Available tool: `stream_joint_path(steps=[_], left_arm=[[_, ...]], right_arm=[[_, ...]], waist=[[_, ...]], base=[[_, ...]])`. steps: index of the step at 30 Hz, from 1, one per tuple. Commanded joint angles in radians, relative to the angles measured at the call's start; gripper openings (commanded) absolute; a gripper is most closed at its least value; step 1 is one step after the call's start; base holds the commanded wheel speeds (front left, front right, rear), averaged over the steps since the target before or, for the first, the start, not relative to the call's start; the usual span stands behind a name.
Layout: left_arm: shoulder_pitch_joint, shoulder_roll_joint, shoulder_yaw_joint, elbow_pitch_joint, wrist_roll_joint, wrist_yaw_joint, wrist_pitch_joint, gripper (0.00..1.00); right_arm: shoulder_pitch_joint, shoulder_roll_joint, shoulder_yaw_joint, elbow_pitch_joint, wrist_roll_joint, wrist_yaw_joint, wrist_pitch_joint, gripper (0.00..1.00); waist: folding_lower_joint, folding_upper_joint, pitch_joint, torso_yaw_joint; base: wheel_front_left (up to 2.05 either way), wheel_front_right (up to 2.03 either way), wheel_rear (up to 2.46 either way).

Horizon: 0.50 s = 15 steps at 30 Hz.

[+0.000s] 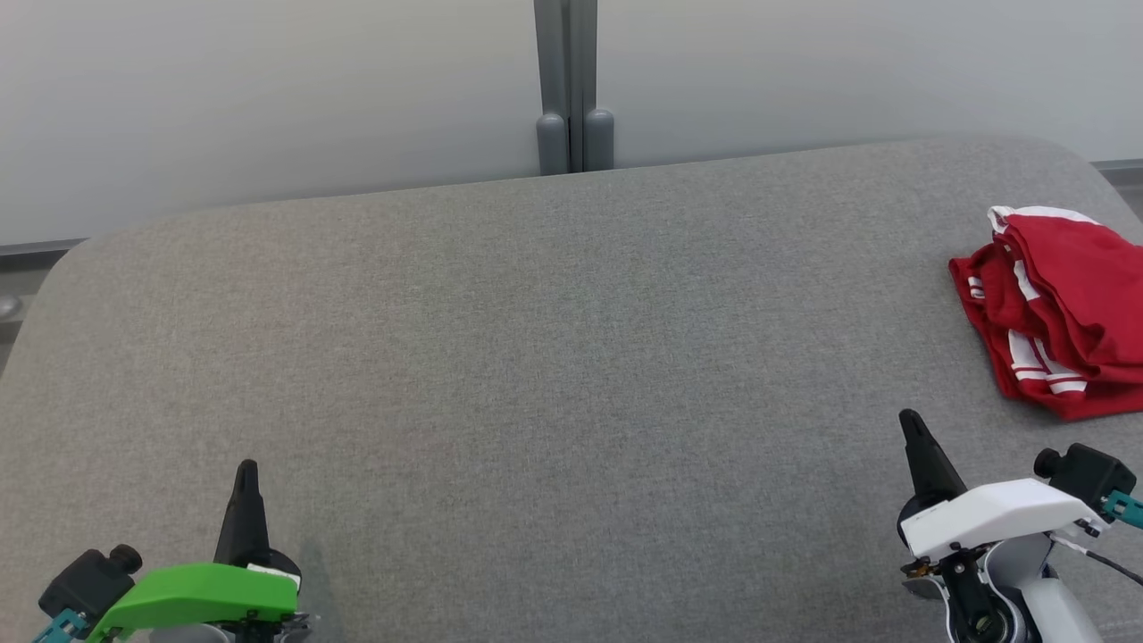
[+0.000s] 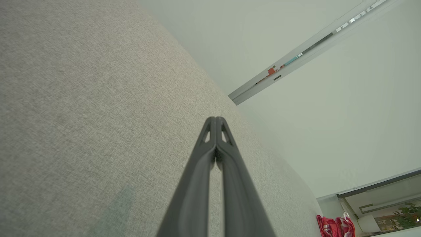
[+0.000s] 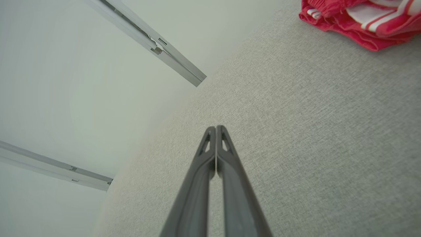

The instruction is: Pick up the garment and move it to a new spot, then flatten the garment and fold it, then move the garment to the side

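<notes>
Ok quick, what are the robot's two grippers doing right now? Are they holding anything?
Left gripper: closed, holding nothing.
Right gripper: closed, holding nothing; the red garment lies apart from it.

Left tool (image 1: 246, 471) low at left — closed, right tool (image 1: 910, 421) at right — closed, both empty.

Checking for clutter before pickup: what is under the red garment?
The bunched red fabric garment with white stripes lies on the grey woven-fabric surface. Its folds cover whatever might sit beneath them.
</notes>
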Motion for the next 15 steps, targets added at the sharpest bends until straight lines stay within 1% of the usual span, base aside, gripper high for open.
stream_joint_path(steps=[1, 15], left_arm=[[-0.034, 0.006, 0.007, -0.017, -0.035, -0.001, 0.008, 0.0], [-0.045, 0.007, 0.016, -0.024, -0.176, -0.002, 0.049, 0.0]], right_arm=[[-0.022, -0.001, -0.01, -0.017, 0.036, -0.001, 0.006, 0.0], [-0.024, 0.013, -0.036, -0.028, 0.192, -0.001, 0.039, 0.0]], waist=[[0.0, 0.0, 0.0, 0.0], [0.0, 0.0, 0.0, 0.003]], base=[[0.0, 0.0, 0.0], [0.0, 0.0, 0.0]])
